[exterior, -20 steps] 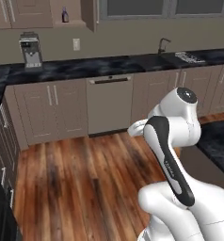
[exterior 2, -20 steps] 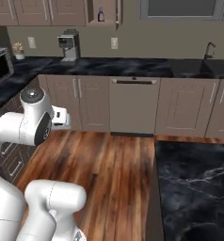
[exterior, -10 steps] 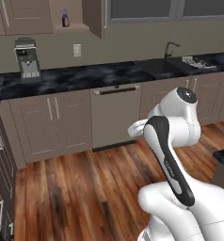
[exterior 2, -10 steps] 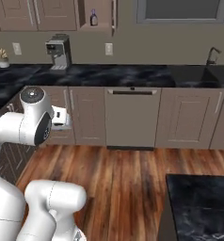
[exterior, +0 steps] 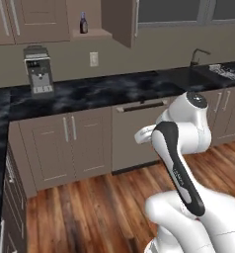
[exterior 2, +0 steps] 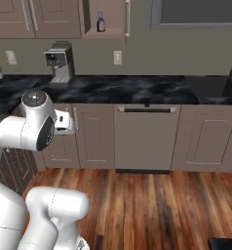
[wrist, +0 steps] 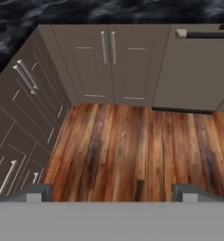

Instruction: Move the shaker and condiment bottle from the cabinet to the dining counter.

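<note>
Condiment bottle (exterior: 83,23) on open cabinet (exterior: 118,20) shelf.

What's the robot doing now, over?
Gripper open, empty, aimed at floor. Condiment bottle upright in open cabinet, above and to the right of coffee machine. Nothing blocking.

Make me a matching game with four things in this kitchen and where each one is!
Things:
1. sauce bottle
2. coffee machine
3. dishwasher
4. tap

Places:
A. on the black worktop, under the shut wall cupboards
B. built in under the worktop, between cupboard doors
C. on the shelf of the open wall cupboard
D. over the sink, at the far end of the worktop

Pairs: 1-C, 2-A, 3-B, 4-D
</note>
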